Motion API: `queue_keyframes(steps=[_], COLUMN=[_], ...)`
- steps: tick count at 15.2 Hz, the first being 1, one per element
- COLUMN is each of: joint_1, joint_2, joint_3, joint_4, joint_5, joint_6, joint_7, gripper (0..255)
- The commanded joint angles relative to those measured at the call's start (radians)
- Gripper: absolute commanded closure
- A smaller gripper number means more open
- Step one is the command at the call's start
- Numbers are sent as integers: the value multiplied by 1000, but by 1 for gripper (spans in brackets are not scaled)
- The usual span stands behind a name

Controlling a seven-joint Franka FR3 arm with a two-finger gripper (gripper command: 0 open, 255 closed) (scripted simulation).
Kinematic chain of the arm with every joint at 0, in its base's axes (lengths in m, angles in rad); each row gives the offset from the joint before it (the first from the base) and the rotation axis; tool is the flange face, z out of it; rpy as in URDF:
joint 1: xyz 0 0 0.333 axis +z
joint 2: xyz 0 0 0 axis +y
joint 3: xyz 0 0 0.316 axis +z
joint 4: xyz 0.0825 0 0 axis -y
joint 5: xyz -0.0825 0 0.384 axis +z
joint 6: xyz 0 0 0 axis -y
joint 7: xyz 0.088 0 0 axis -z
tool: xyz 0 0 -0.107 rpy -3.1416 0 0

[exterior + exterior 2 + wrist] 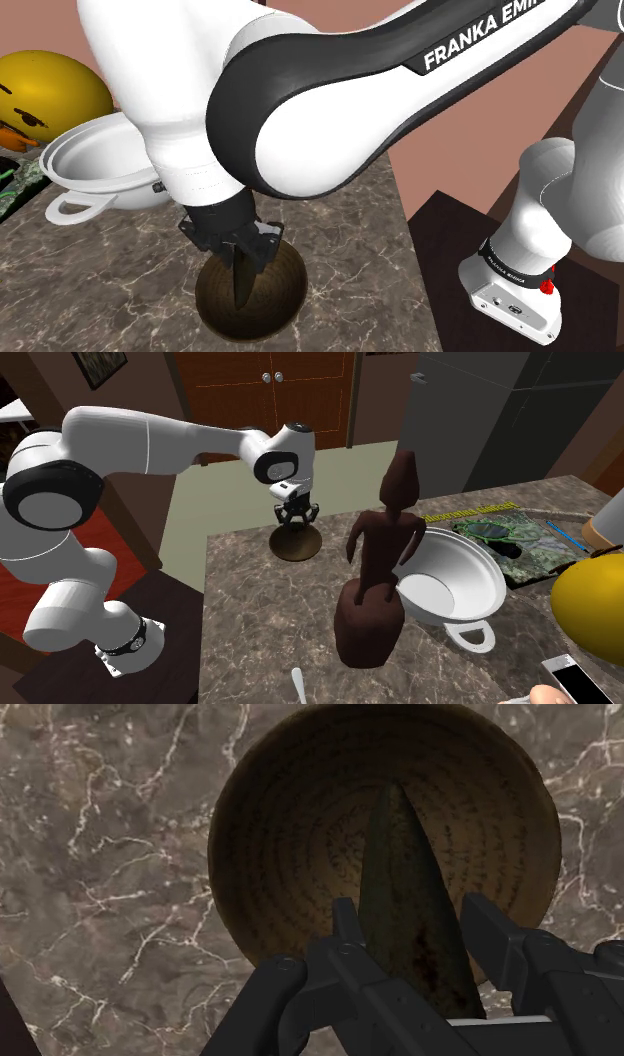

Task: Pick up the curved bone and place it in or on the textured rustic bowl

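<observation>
The curved bone is a dark, pointed, horn-like piece. My gripper is shut on it, a black finger on each side, tip pointing down. Directly beneath it a round brown bowl with ringed inner grooves stands on the marble top. In the shoulder view the gripper hangs just over the bowl, and the bone reaches down into its hollow. From the second exterior view the gripper sits right above the bowl near the counter's far corner.
A white two-handled pot and a yellow emoji ball stand beyond the bowl. A tall dark brown figurine and a green magazine are on the marble counter. The counter edge runs close beside the bowl.
</observation>
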Motion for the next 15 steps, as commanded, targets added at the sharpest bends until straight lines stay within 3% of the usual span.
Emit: queue_keyframes(steps=[1,7,15], joint_1=[1,3,3], joint_2=[10,41,41], joint_3=[-1,-4,-4], joint_4=[-16,-66,-66], joint_5=[-4,-17,-17], joint_6=[25,105,105], joint_7=[2,10,10], gripper=[255,255,255])
